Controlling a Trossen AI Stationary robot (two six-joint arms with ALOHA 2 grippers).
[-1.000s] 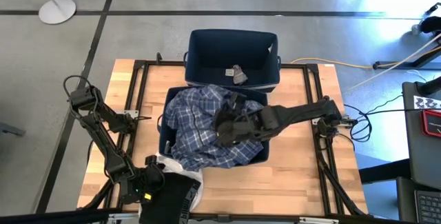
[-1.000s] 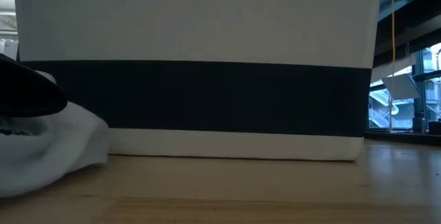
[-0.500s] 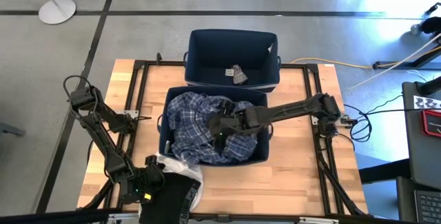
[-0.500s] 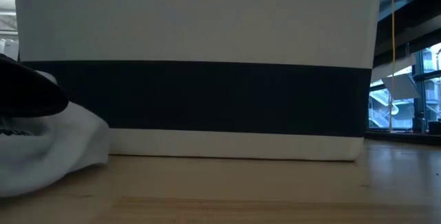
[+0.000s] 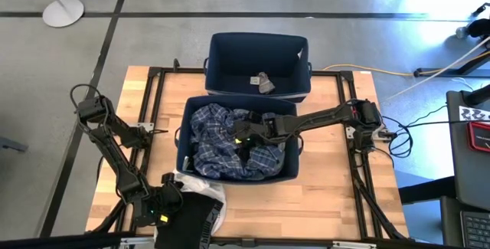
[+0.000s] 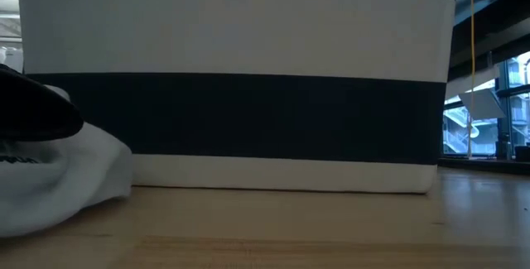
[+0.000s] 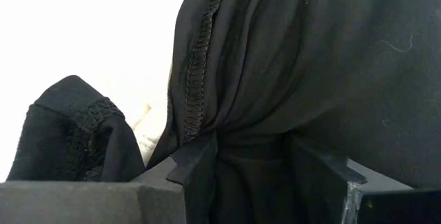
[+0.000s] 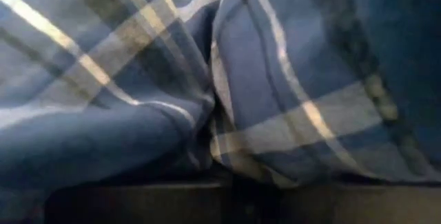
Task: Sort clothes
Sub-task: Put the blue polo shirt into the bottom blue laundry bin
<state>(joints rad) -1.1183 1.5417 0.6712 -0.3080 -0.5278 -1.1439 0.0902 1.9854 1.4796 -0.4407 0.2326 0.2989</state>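
The dark blue plaid shirt (image 5: 222, 145) lies bunched inside the near navy bin (image 5: 184, 138). My right gripper (image 5: 243, 138) reaches down into that bin from the table's right side and is shut on the shirt. At the table's near left edge my left gripper (image 5: 174, 203) holds a black garment (image 5: 197, 217), which lies partly over a white garment (image 5: 191, 181) on the table. A small brown-grey garment (image 5: 265, 83) rests on the floor of the far navy bin (image 5: 295, 50). My right gripper holds a gathered fold of the plaid shirt (image 8: 213, 141), slanting down from the table's right; the fingers themselves are hidden under the cloth. The shirt rests in the bin, slack. My left gripper pinches a bunch of the black garment (image 7: 248, 148) between its two fingers (image 7: 196, 172), several layers gathered, beside a stitched hem (image 7: 200, 65). It comes slanting down. The garment lies on the table and on the white garment.
In the low view the near bin's navy and white striped wall (image 6: 240, 95) fills most of the picture, with the white garment (image 6: 58, 182) at its left on the wood. Black frame rails (image 5: 157, 96) run along the table's sides.
My right gripper has gone down into the near bin and a little toward the table's left, staying shut. The plaid shirt, which was spread over the bin's rim and front wall, has sunk inside the bin and bunched up.
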